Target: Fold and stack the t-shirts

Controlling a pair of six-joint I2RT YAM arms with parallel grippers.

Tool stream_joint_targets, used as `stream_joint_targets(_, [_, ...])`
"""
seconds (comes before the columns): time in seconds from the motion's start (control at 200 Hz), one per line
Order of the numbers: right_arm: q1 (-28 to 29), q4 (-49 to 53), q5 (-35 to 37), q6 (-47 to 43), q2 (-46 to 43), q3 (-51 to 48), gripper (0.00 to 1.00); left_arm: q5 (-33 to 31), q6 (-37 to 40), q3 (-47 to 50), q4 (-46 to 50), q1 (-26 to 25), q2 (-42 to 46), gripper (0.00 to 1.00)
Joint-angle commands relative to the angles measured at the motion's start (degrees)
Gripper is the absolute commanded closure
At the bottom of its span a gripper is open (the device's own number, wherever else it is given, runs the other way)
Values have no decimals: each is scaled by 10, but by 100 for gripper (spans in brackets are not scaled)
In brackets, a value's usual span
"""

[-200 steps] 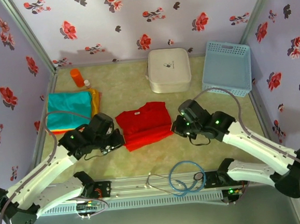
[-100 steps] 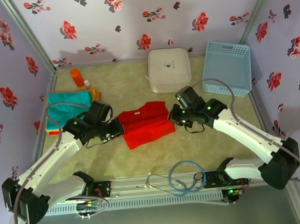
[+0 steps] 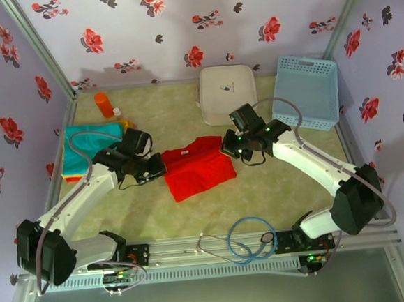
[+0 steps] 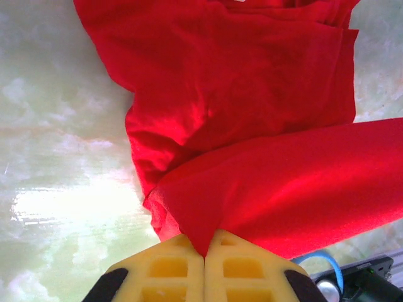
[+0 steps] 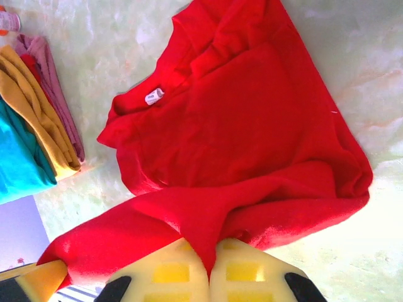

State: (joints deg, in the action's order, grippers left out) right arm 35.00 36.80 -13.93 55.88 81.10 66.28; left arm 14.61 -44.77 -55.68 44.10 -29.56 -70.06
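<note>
Your left gripper [image 4: 204,251] and right gripper [image 5: 213,257] are both closed on edges of the red t-shirt [image 3: 198,174] lying between them.

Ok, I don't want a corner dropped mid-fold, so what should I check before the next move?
1. Left gripper shut on the bright red cloth t-shirt: ok.
2. Right gripper shut on the same shirt: ok.
3. Red shirt's lower layer lying flat: not ok, creased near the left gripper.
4. Folded stack of teal and yellow shirts apart from the red shirt: ok.
5. White rounded-square case apart from the red shirt: ok.
</note>
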Motion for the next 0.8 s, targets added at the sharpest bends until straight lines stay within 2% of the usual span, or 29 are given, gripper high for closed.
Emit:
stream_joint_targets(0.0, [-20,-26,-21,-11,14,19,100,9,31,-21,-5,17,-16,100])
stream_joint_targets(0.285, [-48,-30,-46,-39,80,58,100,30,64,-45,-32,40,-68,100])
stream_joint_targets(0.795, [-62,-34,-64,-66,194,138,100,52,108,-83,-65,77,-157,100])
